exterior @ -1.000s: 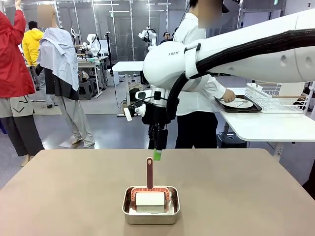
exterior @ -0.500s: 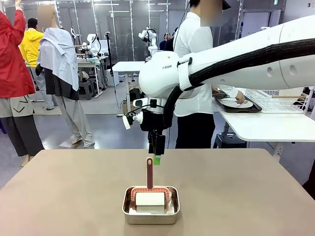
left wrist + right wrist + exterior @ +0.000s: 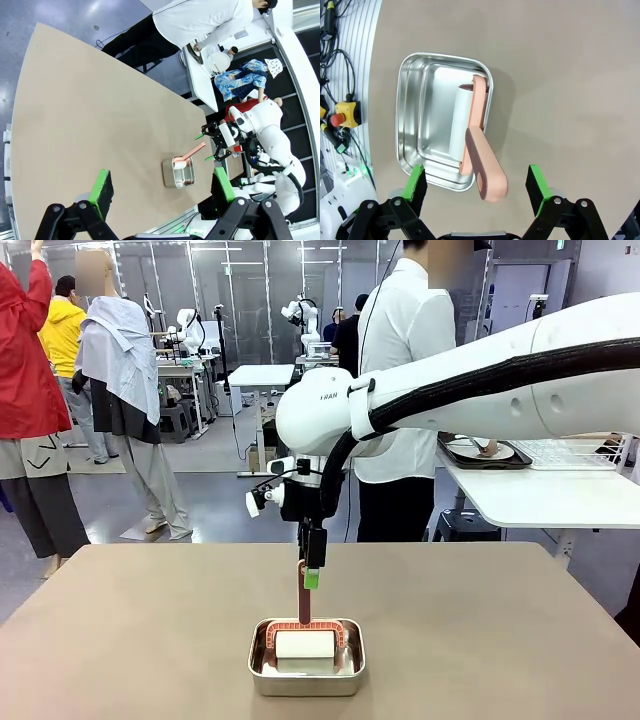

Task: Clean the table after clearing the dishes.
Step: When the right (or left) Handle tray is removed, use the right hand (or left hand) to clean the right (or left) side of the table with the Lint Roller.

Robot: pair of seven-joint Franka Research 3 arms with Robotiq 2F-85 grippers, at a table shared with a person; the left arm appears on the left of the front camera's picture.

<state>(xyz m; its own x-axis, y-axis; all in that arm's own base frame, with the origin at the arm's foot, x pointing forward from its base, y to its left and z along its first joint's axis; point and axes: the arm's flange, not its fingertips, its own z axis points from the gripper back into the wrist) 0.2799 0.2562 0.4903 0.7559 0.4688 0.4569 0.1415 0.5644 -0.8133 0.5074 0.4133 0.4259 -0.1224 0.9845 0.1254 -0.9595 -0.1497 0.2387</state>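
On the taupe table [image 3: 120,640] stands a small steel pan [image 3: 306,672] holding a lint roller with a white roll [image 3: 305,644] and an upright pink handle [image 3: 303,598]. My right gripper [image 3: 309,578] hangs open at the handle's top. In the right wrist view the handle [image 3: 487,172] lies between the green pads [image 3: 536,182] without touching them. My left gripper [image 3: 162,185] is open and holds nothing, high above the table, looking down on the pan [image 3: 177,174]. One of the dishes, a white plate [image 3: 487,451] on a dark tray, sits on the white side table under a person's hand.
A person in a white shirt [image 3: 405,360] stands behind the far edge, turned toward the side table [image 3: 540,495] with a wire rack [image 3: 575,450]. Bare tabletop [image 3: 560,75] surrounds the pan on all sides. Cables and a red stop button [image 3: 339,119] lie beyond the near edge.
My right gripper has come down and slightly left, from above and behind the handle to around its top. The person has turned further toward the side table.
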